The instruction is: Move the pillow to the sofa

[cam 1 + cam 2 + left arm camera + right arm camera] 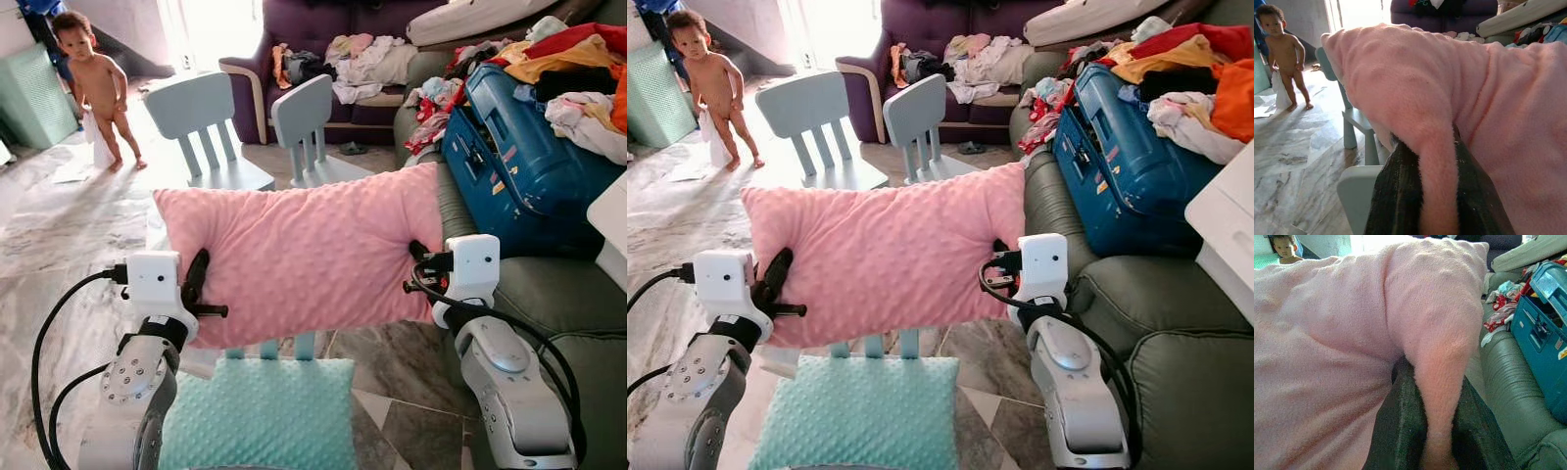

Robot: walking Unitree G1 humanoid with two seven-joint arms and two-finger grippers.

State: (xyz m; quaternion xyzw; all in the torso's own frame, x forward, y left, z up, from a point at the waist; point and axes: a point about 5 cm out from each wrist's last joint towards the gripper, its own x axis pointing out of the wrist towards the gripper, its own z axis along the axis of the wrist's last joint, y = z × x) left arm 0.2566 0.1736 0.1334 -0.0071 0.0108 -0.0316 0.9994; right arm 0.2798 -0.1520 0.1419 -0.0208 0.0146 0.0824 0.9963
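1. We hold the pink pillow (304, 255) stretched between our two grippers, its long axis running straight across from the left gripper (199, 286) to the right gripper (423, 266), lifted clear of the small chairs (211, 127) beyond it.
2. The grey-green sofa (1136, 294) lies off to the outer side of the right gripper, so the right arm is the nearer one, and we judge the coming move to be a swing of the whole pillow toward that side.
3. In the left wrist view, the fingers (1396, 196) are pinched shut on a fold at the pillow's edge; in the right wrist view, the fingers (1400, 426) clamp the opposite edge the same way (fabric bulges out between both pairs).
4. The pillow looks soft and plush, with a dotted raised texture, sagging a little between the grips.
5. A blue suitcase (519, 157) and heaped clothes (578, 69) occupy the sofa beyond the right gripper; the nearer seat cushion looks free.
6. A child (93, 88) stands well beyond the left gripper, away from the swing.
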